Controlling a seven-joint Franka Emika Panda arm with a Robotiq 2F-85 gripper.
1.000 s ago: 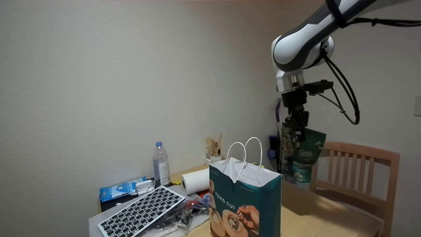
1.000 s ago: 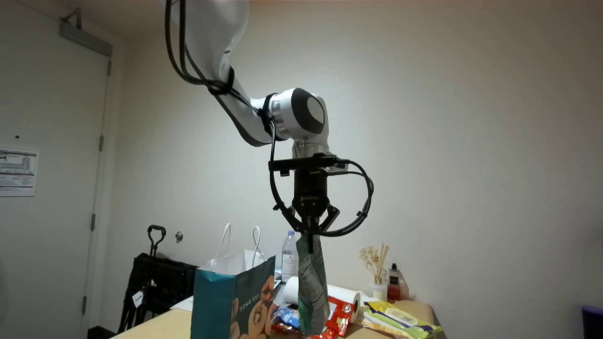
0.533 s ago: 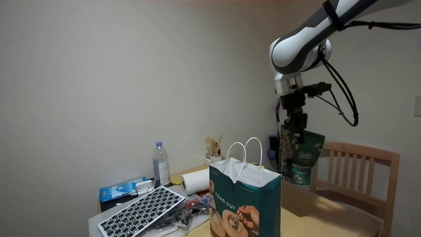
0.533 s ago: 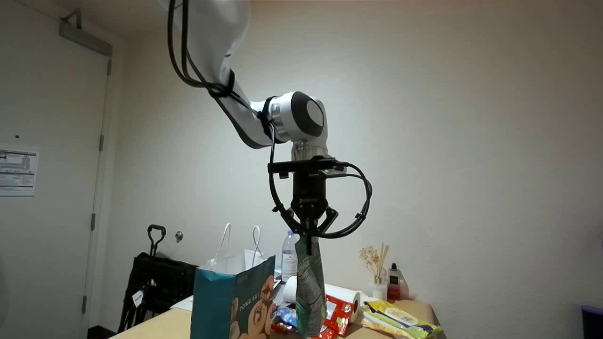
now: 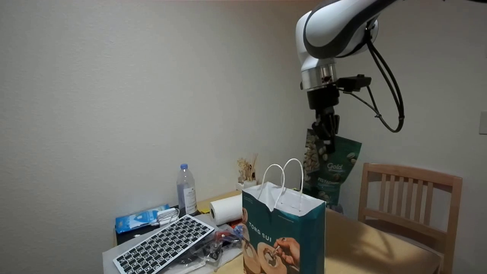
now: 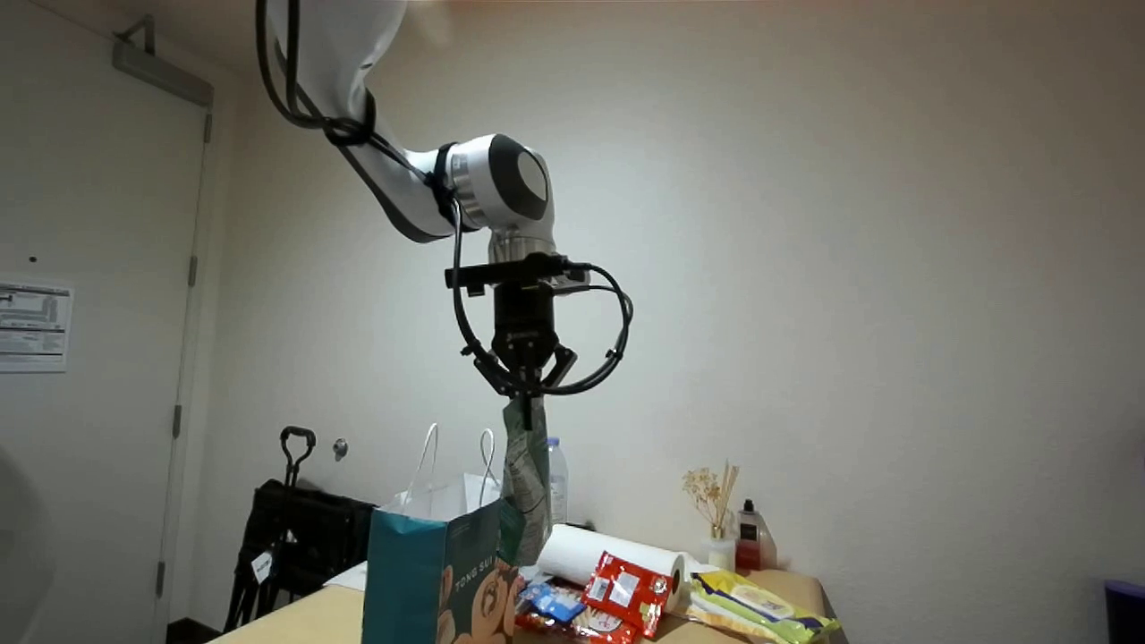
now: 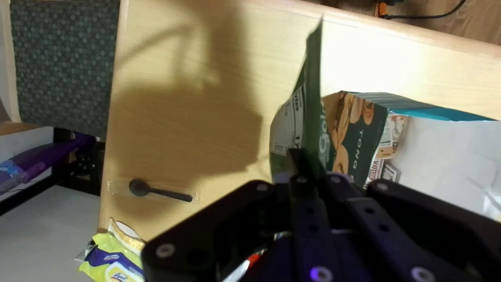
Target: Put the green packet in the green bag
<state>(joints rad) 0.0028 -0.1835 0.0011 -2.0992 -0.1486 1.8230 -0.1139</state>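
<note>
Under my gripper (image 6: 527, 416), in its pinch, the packet (image 5: 331, 171) hangs lengthwise down. I'd shift across: the bag (image 7: 364, 135) stands lower, rightward in the wrist view.

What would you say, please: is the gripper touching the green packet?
Touching: in an exterior view the green packet hangs edge-on, its top pinched in the gripper.

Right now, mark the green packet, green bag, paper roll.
Green packet (image 5: 332, 172), in an exterior view: printed face.
Green bag (image 5: 282, 228), in an exterior view: front.
Paper roll (image 5: 228, 209), in an exterior view: side.
</note>
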